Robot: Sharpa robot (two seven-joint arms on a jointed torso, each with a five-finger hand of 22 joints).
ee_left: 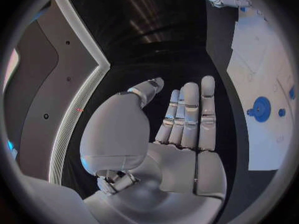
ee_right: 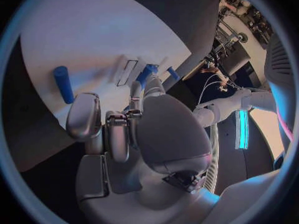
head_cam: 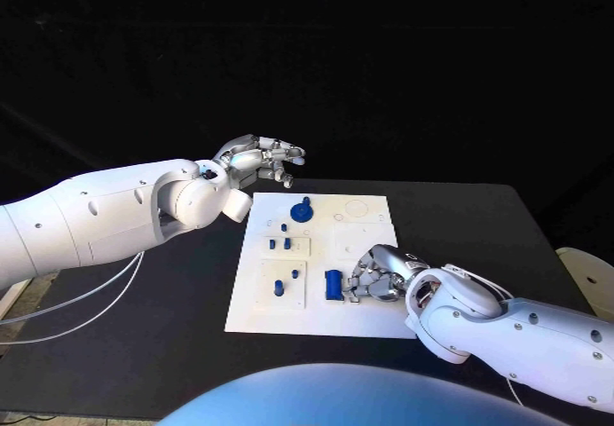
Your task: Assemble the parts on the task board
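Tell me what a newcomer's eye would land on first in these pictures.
First, the white task board bright against the black table, dotted with small blue parts, the round blue disc near its far edge standing out. Next, the right hand hovering over the board's near right part beside an upright blue cylinder. The left hand hovers empty above the board's far left corner.

The board (head_cam: 365,321) lies mid-table (head_cam: 486,222), with a round part (head_cam: 302,211) toward its far edge, small pegs (head_cam: 287,242) left of centre, and a cylinder (head_cam: 333,284) near the front, just beside the right hand (head_cam: 381,275); the left hand (head_cam: 263,160) hovers past the far-left corner.
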